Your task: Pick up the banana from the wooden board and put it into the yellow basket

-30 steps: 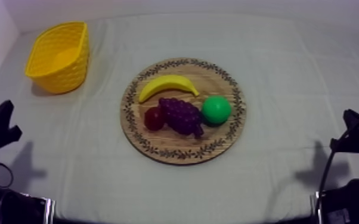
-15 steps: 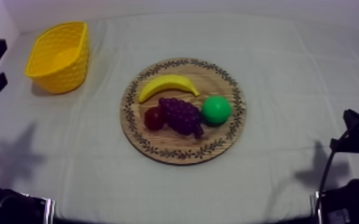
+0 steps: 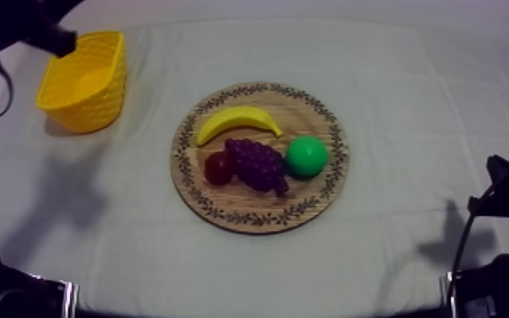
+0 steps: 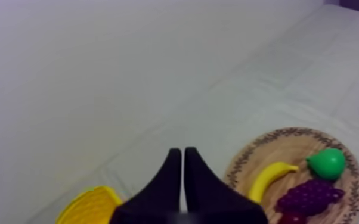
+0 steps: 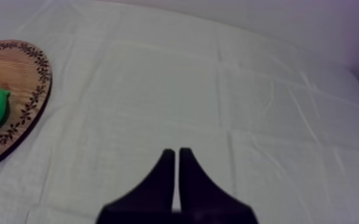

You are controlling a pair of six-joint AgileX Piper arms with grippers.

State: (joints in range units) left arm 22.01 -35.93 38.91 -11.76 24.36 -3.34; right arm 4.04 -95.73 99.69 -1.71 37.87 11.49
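The yellow banana (image 3: 239, 121) lies on the far left part of the round wooden board (image 3: 258, 222), apart from both grippers. My left gripper (image 3: 57, 41) hangs high over the far rim of the yellow basket (image 3: 84, 80) at the table's back left. Its fingers lie together as a narrow wedge, shut on nothing (image 4: 179, 152), with the banana (image 4: 269, 179) and the board (image 4: 259, 146) beyond them. My right gripper (image 5: 174, 154) is shut too, over bare cloth to the right of the board (image 5: 33, 65).
On the board, a bunch of grapes (image 3: 258, 163), a small red fruit (image 3: 218, 167) and a green pear (image 3: 307, 156) lie just in front of the banana. My right arm (image 3: 507, 190) rests low at the right edge. A pale wall stands behind the table.
My left arm has risen from low at the left edge to the upper left and now reaches over the basket. The fruit, the board and the right arm have not moved.
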